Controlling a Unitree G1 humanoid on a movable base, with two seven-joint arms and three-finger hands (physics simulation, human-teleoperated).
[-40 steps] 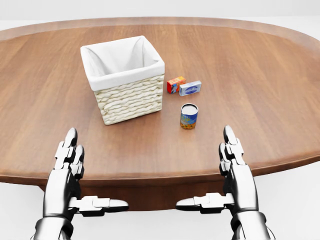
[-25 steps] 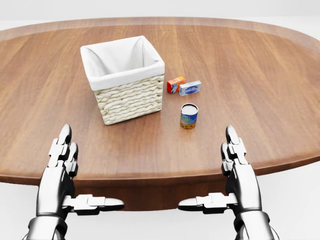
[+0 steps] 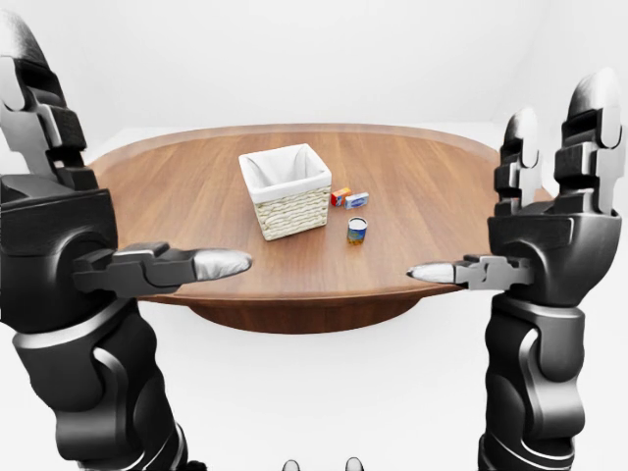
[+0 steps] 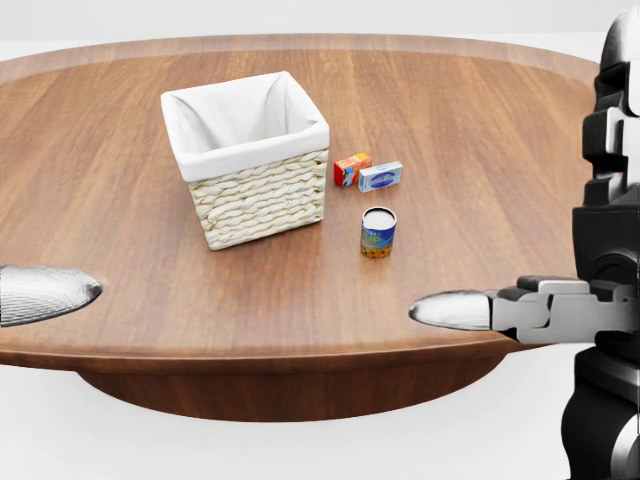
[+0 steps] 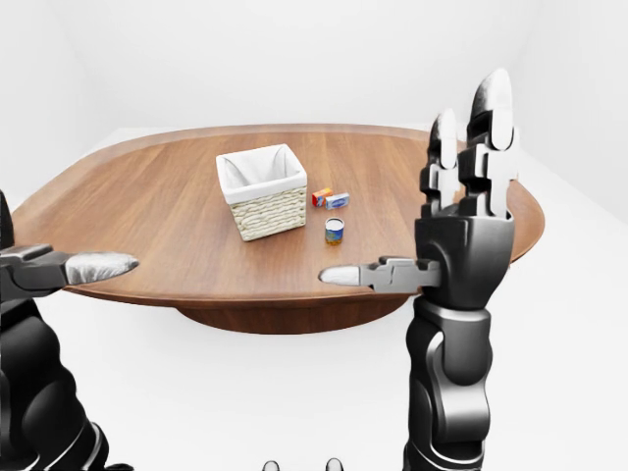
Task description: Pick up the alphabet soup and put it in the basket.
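Two robot hands fill the near part of the eye views, both spread wide and holding nothing: the left robot hand [image 3: 59,245] with thumb pointing inward, the right robot hand [image 5: 461,235] with fingers upright and thumb out to the side. Neither reaches over the table [image 4: 480,120]. Beyond them the can [image 4: 378,232] stands upright, alone on the wood, just right of the basket [image 4: 247,160] in the head view. It looks rigid, fairly light, with smooth, probably slippery walls; a side grip around its middle should hold best. Farther off lie an orange box [image 4: 351,168] and a white box [image 4: 381,176], touching.
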